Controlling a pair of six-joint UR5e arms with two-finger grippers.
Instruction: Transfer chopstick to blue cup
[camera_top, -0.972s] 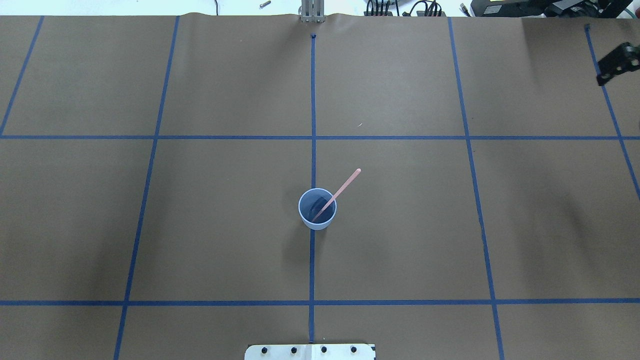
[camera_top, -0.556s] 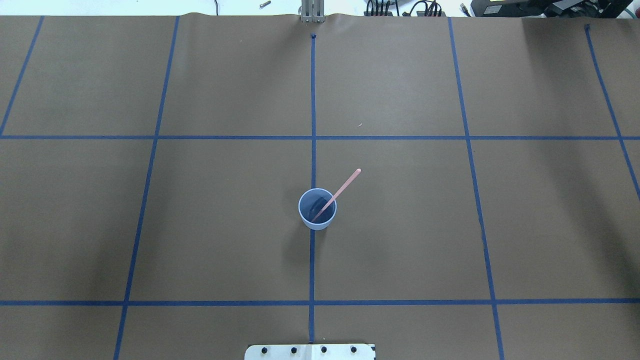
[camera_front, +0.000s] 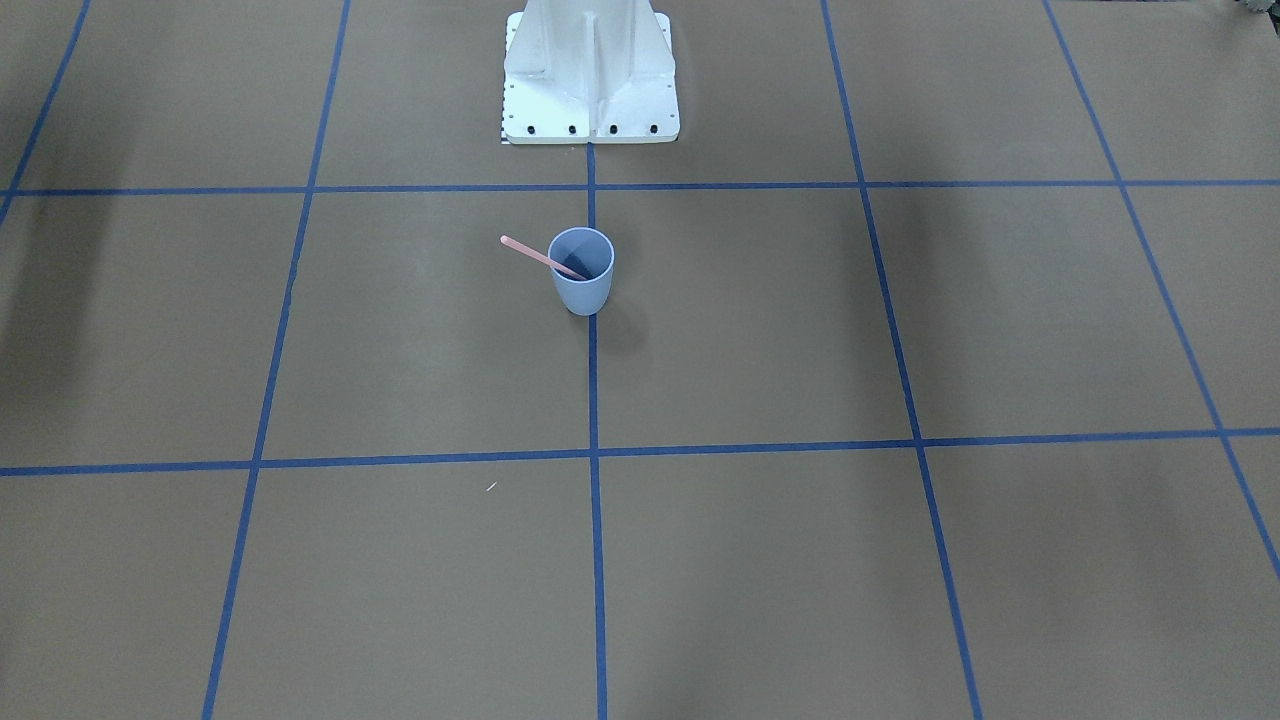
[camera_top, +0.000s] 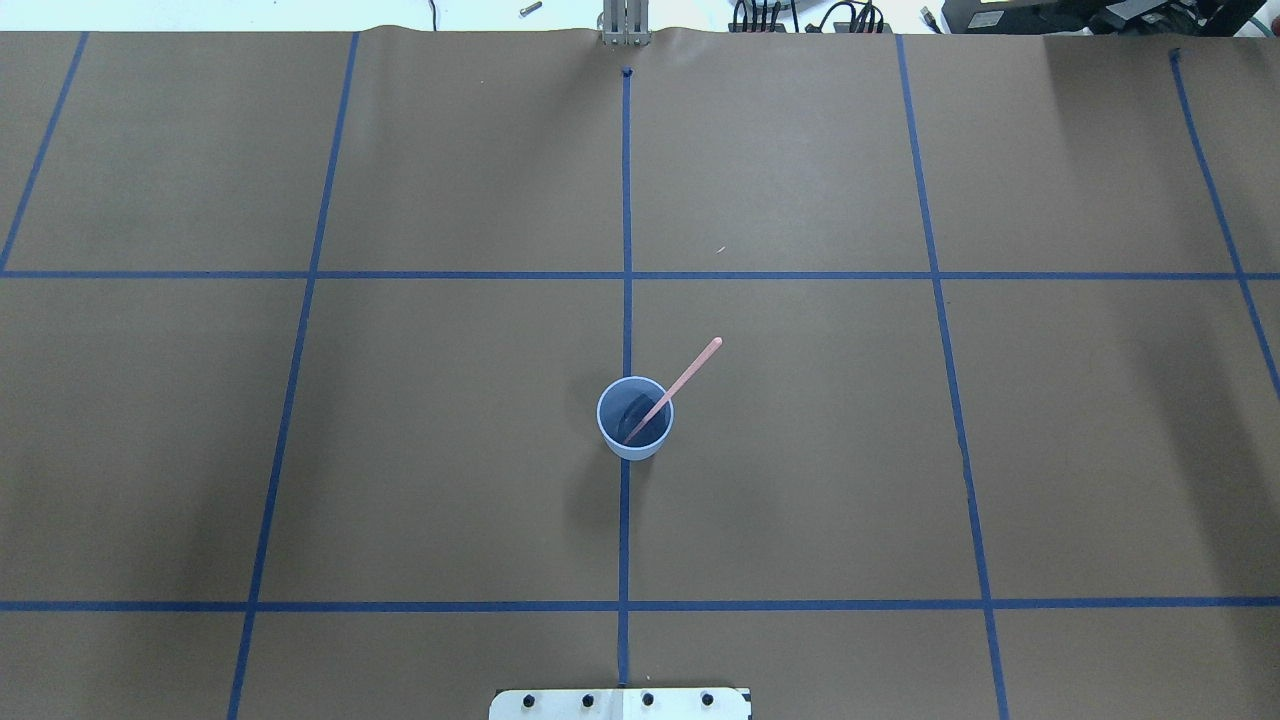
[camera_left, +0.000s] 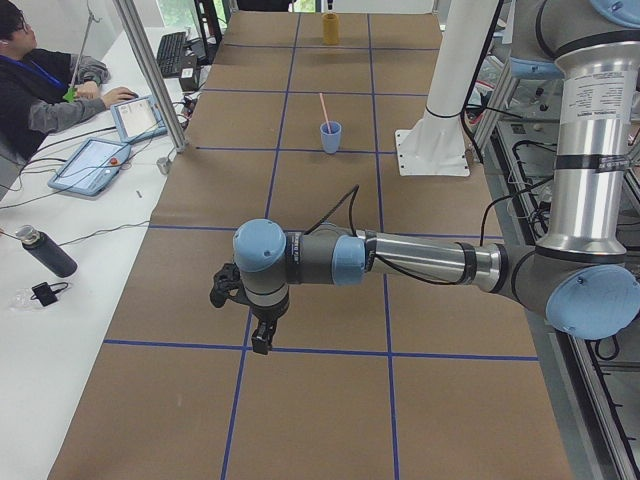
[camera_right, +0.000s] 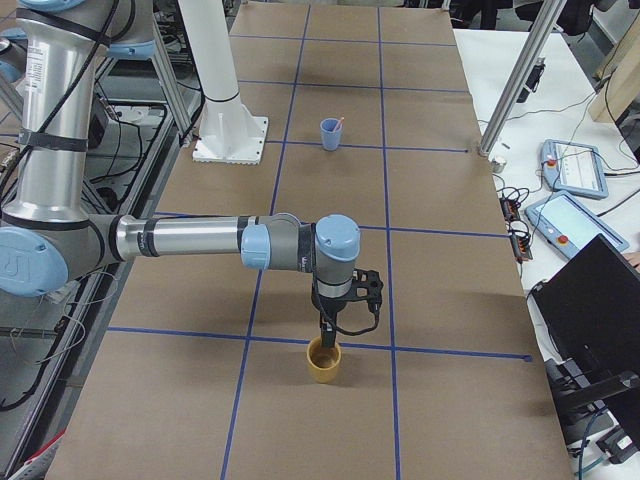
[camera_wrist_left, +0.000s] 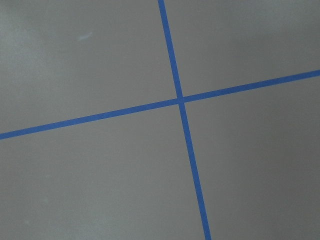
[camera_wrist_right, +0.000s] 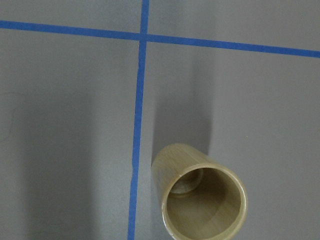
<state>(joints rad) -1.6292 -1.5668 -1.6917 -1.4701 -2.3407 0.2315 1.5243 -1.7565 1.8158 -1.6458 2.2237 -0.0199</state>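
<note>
Chopstick (camera_top: 690, 372) is in the blue cup (camera_top: 636, 452). Lower end sits inside against the cup floor, shaft leans on the rim, upper end sticks out tilted up and toward the robot's right. Front-facing view agrees: chopstick (camera_front: 525, 250) angles out over the rim of the blue cup (camera_front: 581, 292).

Cup stands upright on the brown-papered worktop (camera_top: 800, 480), on the centre blue tape line (camera_top: 626, 200), a short way in front of the white robot base (camera_front: 590, 70). Nothing is touching the cup or the stick.

Both arms are well away from it, one toward each end of the worktop.

Left tool (camera_left: 262, 345): points down, hangs above the paper near a tape line. It shows only in the side view, so I cannot tell how far open it is. Left wrist camera shows just a tape crossing (camera_wrist_left: 181, 99) on the paper.

Right tool (camera_right: 328, 335): points down, tips overlapping in the image with the rim of an upright tan cup (camera_right: 323, 368). Contact or gap: cannot tell. Opening: cannot tell, side view only. Right wrist camera looks down into the tan cup (camera_wrist_right: 165, 167), standing just beside a tape line; no fingers in frame.

A person (camera_left: 40, 85) sits at the side desk by the tablets.
</note>
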